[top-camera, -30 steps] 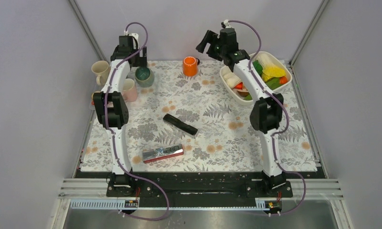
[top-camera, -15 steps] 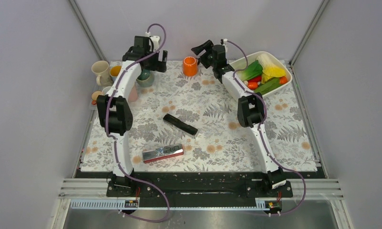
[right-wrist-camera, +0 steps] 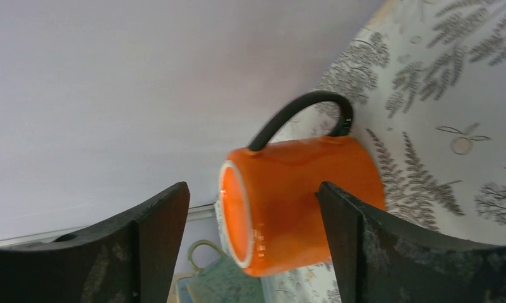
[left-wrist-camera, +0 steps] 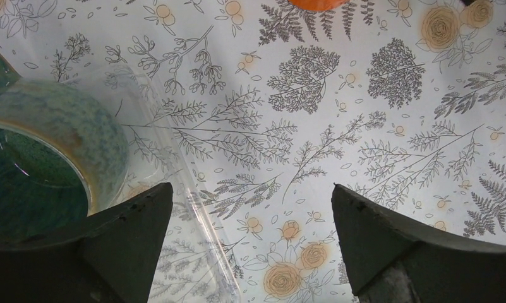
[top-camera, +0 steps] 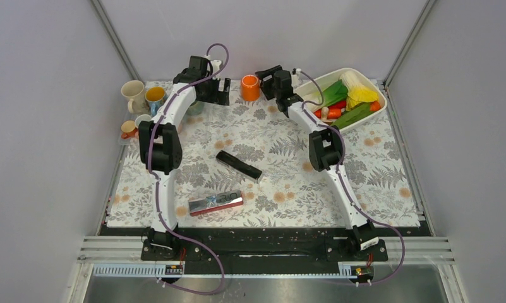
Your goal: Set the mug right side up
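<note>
The orange mug with a black handle stands upright at the back of the floral mat, its white-ringed mouth up. My right gripper is level with it just to its right, turned on its side and open. In the right wrist view the mug shows in the gap between the right gripper's fingers, with space on the left side only. My left gripper hangs open left of the mug, over bare mat. The mug's edge shows at the top of the left wrist view, beyond the left gripper.
A green mug sits just left of my left gripper, beside a clear plastic edge. A cream mug and a blue mug stand at the back left. A white tub of vegetables is at the back right. A black remote and a red packet lie mid-mat.
Both arms have swung in toward the orange mug. The right gripper came down from above the tub to the mug's right side. The left gripper moved right, off the green mug.
</note>
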{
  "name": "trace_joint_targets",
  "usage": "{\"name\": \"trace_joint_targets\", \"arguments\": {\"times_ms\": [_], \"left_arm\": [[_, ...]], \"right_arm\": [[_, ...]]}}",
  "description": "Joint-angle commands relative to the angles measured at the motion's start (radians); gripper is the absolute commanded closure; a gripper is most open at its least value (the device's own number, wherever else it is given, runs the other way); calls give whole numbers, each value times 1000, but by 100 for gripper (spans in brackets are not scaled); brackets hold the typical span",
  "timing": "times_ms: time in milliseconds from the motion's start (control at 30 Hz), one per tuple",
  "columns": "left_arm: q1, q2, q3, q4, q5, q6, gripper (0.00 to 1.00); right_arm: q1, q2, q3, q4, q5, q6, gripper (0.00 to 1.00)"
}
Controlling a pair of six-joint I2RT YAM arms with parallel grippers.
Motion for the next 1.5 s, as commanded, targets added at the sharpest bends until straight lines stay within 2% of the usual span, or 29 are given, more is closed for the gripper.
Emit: {"name": "trace_joint_targets", "arguments": {"times_ms": [0, 100, 200, 400, 600, 667, 767, 867, 933, 1033, 1167, 1267, 1367, 1467], "left_arm": [[1, -11, 63, 15, 25, -5, 1], [3, -2, 69, 13, 25, -8, 1], [3, 6, 84, 12, 28, -12, 1], [3, 41, 152, 23, 63, 47, 1], [3, 24, 169, 76, 93, 143, 1], [3, 16, 162, 74, 98, 156, 1], [7, -15, 120, 71, 108, 160, 1], [15, -43, 69, 66, 149, 157, 1], [19, -59, 49, 54, 160, 157, 1], [25, -80, 32, 36, 175, 160, 1], [26, -94, 30, 3, 190, 170, 1], [26, -105, 31, -13, 190, 169, 1], [26, -111, 28, -18, 198, 170, 1], [26, -102, 32, -17, 182, 164, 1]], "right_arm": [[22, 15, 58, 0, 2, 38, 20], [30, -6, 39, -29, -25, -10, 26], [33, -34, -13, -81, -62, 15, 31], [48, -5, 19, -186, -191, 82, 40], [73, -49, -5, -222, -327, 7, 43], [72, -101, -54, -229, -385, -79, 43], [70, -228, -123, -318, -415, -394, 40], [69, -369, -220, -332, -385, -687, 33], [64, -398, -228, -358, -373, -844, 28], [61, -389, -173, -457, -363, -1000, 24], [59, -359, -155, -492, -379, -1127, 18], [36, -269, -29, -544, -427, -1120, 14], [3, -174, 66, -507, -580, -923, 14], [-18, -135, 11, -358, -620, -723, 17]]}}
